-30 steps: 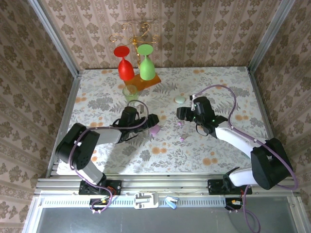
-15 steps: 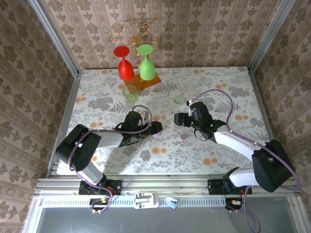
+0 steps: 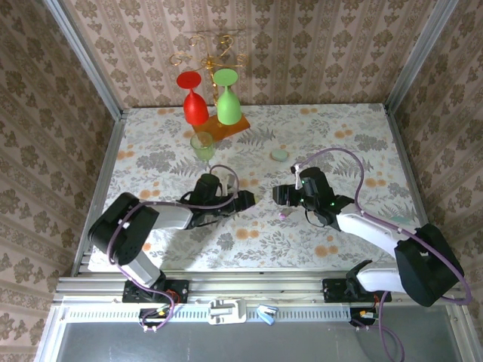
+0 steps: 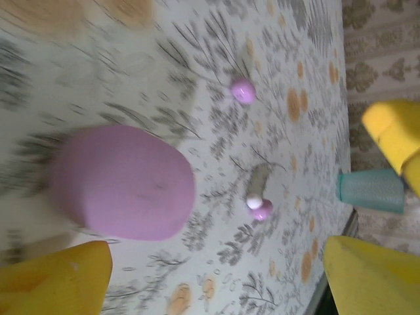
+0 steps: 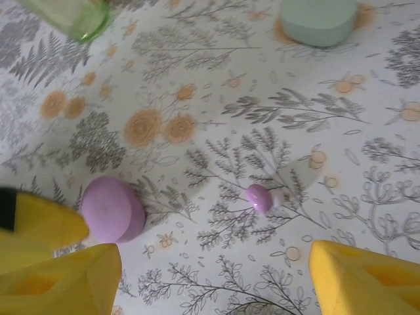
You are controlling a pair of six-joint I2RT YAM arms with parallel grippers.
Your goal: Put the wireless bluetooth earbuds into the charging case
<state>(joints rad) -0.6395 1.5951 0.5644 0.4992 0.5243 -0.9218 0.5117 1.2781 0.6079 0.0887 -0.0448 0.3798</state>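
Left claw [image 4: 213, 262]: jaws apart, nothing between the yellow fingers, held low over the worktop [image 4: 197, 39]. The purple charging case [image 4: 121, 180] lies just ahead, nearer one finger than the other. Judged purpose: to bracket the case so it can be gripped or steadied while a bud is brought to it. The case rests on the worktop as a smooth rounded lump. No cavity shows, so whether its lid is up cannot be told.

Beyond the case lie the earbuds, both loose on the worktop and outside the case. One is a lilac earbud [image 4: 243, 90]; apart from it is a whitish-tipped earbud [image 4: 260, 209].

Right claw [image 5: 213, 275]: jaws likewise apart and empty, set low and facing the left claw across the middle of the worktop. The whitish-tipped earbud [image 5: 262, 197] sits ahead of it, within the line of its open fingers, which reads as an approach for picking. The purple charging case [image 5: 111, 209] lies off to one side. Farther out stand a mint oval case [image 5: 319, 20] and a green cup [image 5: 65, 16], neither within reach of the fingers.

Seen from above, the left claw [image 3: 247, 200] and right claw [image 3: 278, 194] are near each other, with one lilac bud [image 3: 283, 215] just beside the right. Neither earbud is yet in the case.
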